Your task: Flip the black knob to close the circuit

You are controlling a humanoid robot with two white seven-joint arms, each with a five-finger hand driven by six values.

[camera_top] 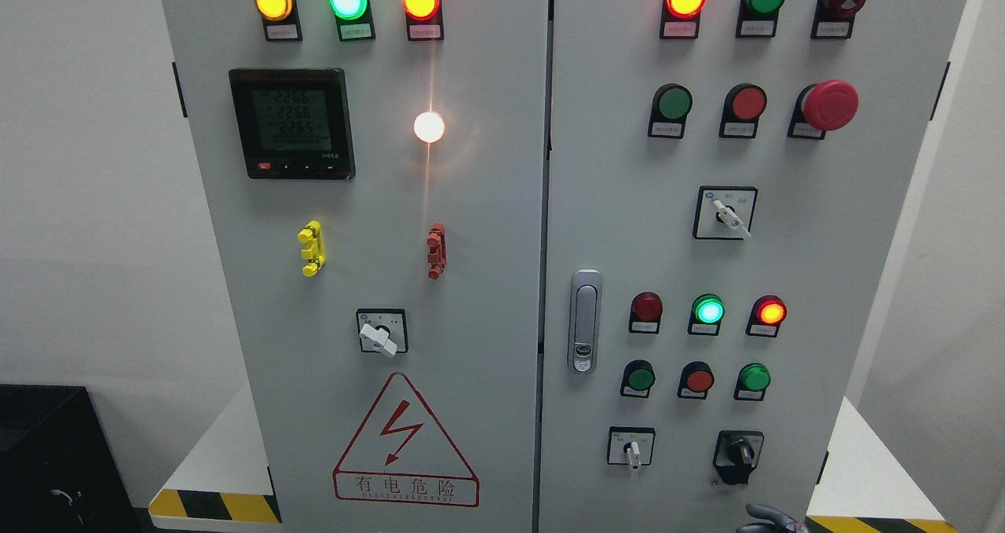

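Note:
The black knob (pixel 739 454) sits on a grey plate at the lower right of the cabinet's right door (pixel 785 266), its handle pointing roughly down. Just below it, at the picture's bottom edge, a small dark grey part of my right hand (pixel 773 520) pokes into view, apart from the knob. Most of that hand is cut off by the frame. My left hand does not show.
A white-handled selector switch (pixel 632 448) sits left of the knob, another (pixel 729 213) higher up. Rows of red and green buttons and lamps (pixel 709 311) fill the door, with a red mushroom stop button (pixel 828 105) and a door latch (pixel 583 321).

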